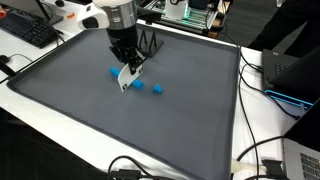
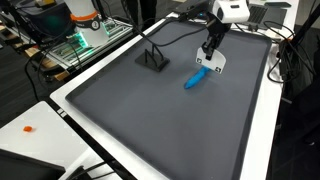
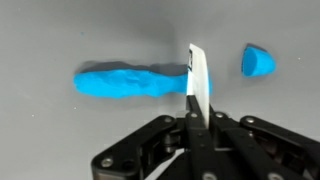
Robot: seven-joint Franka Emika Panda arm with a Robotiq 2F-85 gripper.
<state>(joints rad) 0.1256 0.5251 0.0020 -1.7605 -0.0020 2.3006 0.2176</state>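
My gripper [image 3: 196, 122] is pinched shut on a thin white blade [image 3: 197, 72] in the middle of the wrist view. The blade stands on edge at the right end of a long blue dough roll [image 3: 130, 82], maybe touching it. A small blue lump [image 3: 258, 61] sits apart at the upper right, on the gray mat [image 1: 180, 130]

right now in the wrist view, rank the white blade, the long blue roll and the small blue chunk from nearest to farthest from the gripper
1. white blade: clamped in the gripper, sticking out at centre.
2. long blue roll: left of the blade, its end meeting it.
3. small blue chunk: right of the blade, apart from it.
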